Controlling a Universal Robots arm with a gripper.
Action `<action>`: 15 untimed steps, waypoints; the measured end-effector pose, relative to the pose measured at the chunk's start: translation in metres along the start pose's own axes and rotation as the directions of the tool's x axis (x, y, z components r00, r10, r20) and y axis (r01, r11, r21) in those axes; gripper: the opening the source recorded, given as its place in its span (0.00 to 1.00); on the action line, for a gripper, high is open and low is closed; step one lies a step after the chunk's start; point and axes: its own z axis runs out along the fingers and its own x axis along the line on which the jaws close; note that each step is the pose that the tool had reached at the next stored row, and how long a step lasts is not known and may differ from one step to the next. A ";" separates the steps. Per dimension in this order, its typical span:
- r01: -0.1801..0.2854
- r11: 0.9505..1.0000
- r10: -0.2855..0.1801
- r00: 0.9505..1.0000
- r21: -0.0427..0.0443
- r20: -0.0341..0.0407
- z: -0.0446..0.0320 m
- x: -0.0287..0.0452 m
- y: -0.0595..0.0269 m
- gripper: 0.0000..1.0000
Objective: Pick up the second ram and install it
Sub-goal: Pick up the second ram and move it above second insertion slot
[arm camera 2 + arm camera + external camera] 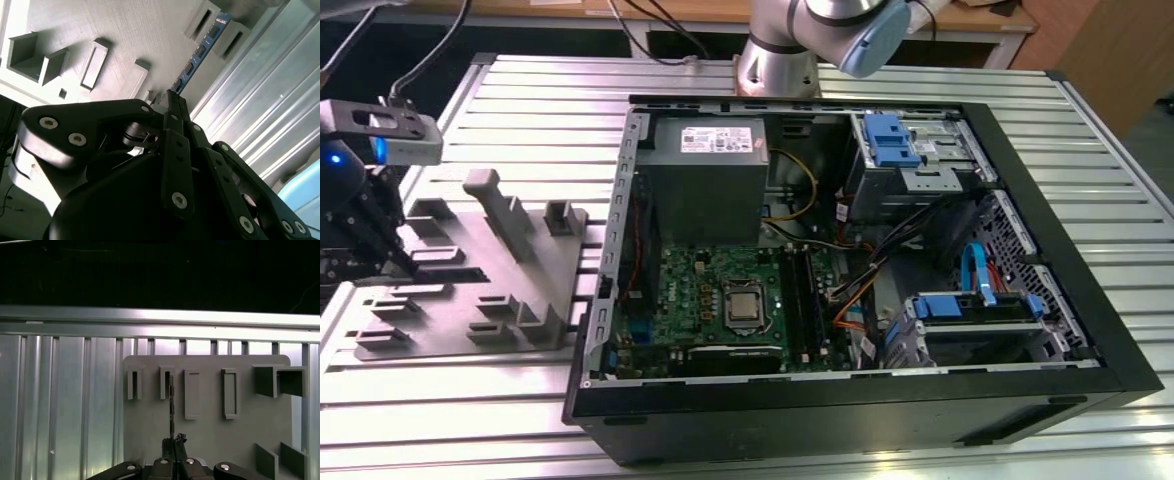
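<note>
The second ram (200,52) is a thin blue-green stick with black chips, and my gripper (170,97) is shut on its near end. Seen edge-on in the first wrist view, the second ram (171,405) runs from my gripper (173,441) to a slotted post of the grey holder tray (210,440). Its far end lies between two posts of the holder tray (120,30); I cannot tell whether it still rests in them. In the exterior view my gripper (380,255) hangs over the holder tray (454,330) at the far left, well away from the open computer case (854,390).
The case lies open on a ribbed metal table (520,100). Inside are a grey power-supply box (707,160), a green motherboard (720,290) with long black slots (807,300), cables and blue drive brackets (887,135). One tall post stands on the tray.
</note>
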 end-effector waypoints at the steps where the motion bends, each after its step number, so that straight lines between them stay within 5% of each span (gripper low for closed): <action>1: 0.000 1.000 0.000 1.000 0.000 0.000 -0.0027 -0.0001 0.0000 0.11; 15: 0.000 1.000 0.000 1.000 0.003 0.000 -0.0245 -0.0011 0.0002 0.11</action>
